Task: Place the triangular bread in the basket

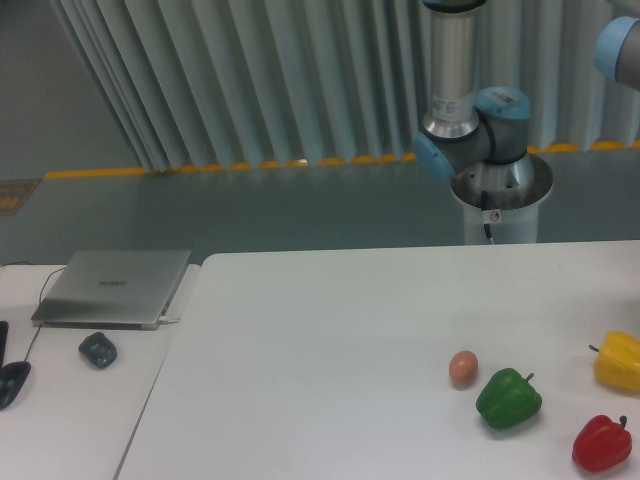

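Pale curtains are hanging behind a white table (330,330), and neither the triangular bread nor any basket is showing up anywhere, so I'm guessing both are sitting off-frame, maybe to the right. Only the arm (455,90) by its pedestal and a blue arm joint in the top right corner are showing; the tool is out of view, so I can't tell its state. Coming down, I'd be steering wide of the egg (462,368), green pepper (508,399), red pepper (602,444) and yellow pepper (619,360) bunching near the right edge, while the table's middle is giving open room.
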Tool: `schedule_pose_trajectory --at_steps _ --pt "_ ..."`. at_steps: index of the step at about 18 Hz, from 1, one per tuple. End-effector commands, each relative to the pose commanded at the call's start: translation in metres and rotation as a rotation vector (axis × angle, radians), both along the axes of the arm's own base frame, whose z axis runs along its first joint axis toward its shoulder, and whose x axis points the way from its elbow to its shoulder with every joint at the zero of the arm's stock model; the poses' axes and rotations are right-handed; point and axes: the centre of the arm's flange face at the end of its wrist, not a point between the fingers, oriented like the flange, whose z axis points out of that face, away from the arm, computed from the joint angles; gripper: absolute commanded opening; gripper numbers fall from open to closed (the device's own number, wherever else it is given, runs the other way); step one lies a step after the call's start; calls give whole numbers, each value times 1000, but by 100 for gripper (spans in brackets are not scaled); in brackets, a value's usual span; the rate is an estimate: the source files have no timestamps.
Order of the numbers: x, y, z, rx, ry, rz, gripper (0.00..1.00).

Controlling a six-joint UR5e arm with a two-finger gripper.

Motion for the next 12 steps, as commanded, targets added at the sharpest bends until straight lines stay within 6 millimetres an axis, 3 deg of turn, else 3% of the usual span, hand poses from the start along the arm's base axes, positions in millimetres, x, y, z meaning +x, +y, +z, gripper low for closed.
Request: schedule_pose_trajectory --at_steps 3,12 --pt "1 9 -2 10 21 2 100" --pt "2 9 -3 6 21 -2 100"
